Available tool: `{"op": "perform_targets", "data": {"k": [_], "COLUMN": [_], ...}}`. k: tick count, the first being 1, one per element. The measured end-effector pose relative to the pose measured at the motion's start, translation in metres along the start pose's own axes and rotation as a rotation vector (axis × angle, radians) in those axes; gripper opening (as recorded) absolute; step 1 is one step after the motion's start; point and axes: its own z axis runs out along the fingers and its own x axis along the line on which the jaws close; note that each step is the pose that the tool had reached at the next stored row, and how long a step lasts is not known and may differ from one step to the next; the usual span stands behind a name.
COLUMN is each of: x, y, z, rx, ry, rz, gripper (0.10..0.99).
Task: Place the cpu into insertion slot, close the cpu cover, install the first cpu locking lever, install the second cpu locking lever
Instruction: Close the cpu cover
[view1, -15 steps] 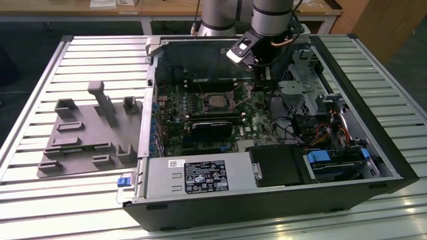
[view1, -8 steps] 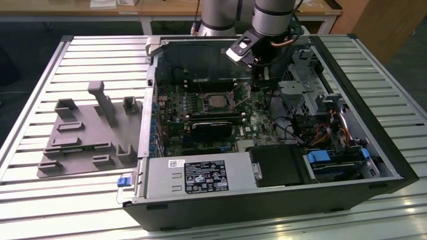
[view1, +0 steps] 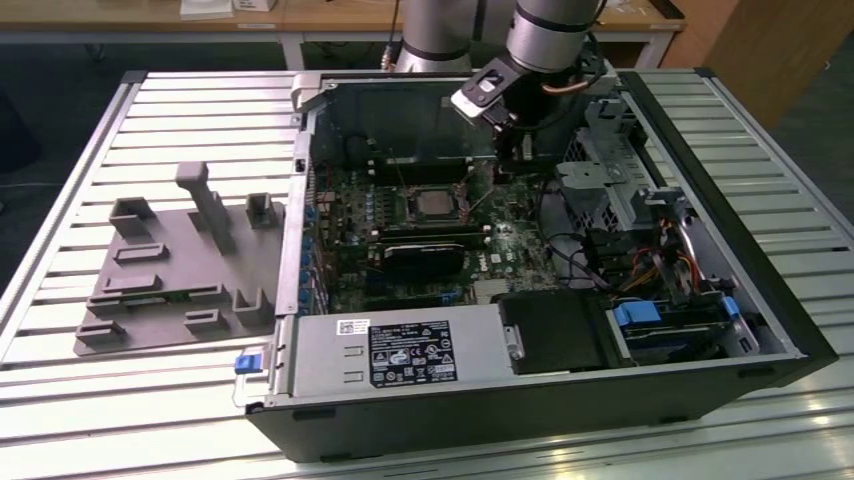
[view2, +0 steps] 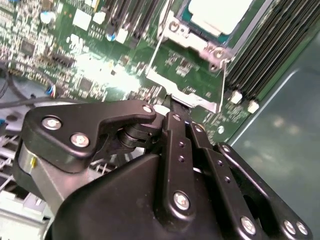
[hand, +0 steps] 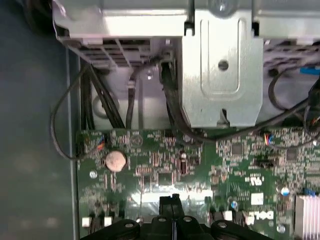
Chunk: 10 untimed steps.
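Observation:
The cpu (view2: 220, 12) lies with its pale silver top up in the insertion slot (view1: 434, 203) on the green board. The silver cpu cover (view2: 192, 37) stands raised open beside the chip. Thin wire locking levers run along two sides of the socket, one (view2: 156, 55) on the side toward the long slots and one (view2: 223, 82) on the other side. My gripper (view2: 172, 102) is shut, and nothing shows between its black fingertips (hand: 173, 200). They sit low over the board at the metal edge of the socket frame. In the exterior view the gripper (view1: 505, 162) is just right of the socket.
The open computer case (view1: 747, 300) surrounds the board. A metal drive cage (hand: 220, 65) and black cables (hand: 100, 100) stand close beside the gripper. Long black memory slots (view2: 270, 55) flank the socket. A grey fixture plate (view1: 174, 270) lies on the slatted table at the exterior view's left.

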Motion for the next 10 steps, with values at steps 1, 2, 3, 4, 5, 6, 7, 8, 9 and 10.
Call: {"op": "perform_targets", "data": {"k": [1,2,3,4,5,6,7,8,9,10], "x": [0.0000,0.0000,0.0000,0.0000,0.0000,0.0000,0.0000,0.0000,0.0000,0.0000], "y": [0.0001,0.0002,0.0001,0.0001,0.0001,0.0001,0.0001,-0.0003,-0.0012,-0.0026], "z": [0.0001,0.0001,0.0001,0.0001,0.0001,0.0001,0.0001,0.0002,0.0003,0.0004], "rx": [0.013,0.022,0.022,0.022,0.022,0.022,0.022,0.022,0.021,0.020], "ry": [-0.0006,-0.0010,-0.0010,-0.0011,-0.0011,-0.0010,-0.0011,-0.0009,-0.0009,-0.0008], "rz": [0.000,-0.001,0.000,0.000,0.000,0.000,-0.001,-0.001,-0.001,-0.001], "gripper": [0.102,0.102,0.102,0.102,0.102,0.102,0.102,0.102,0.102,0.102]}}
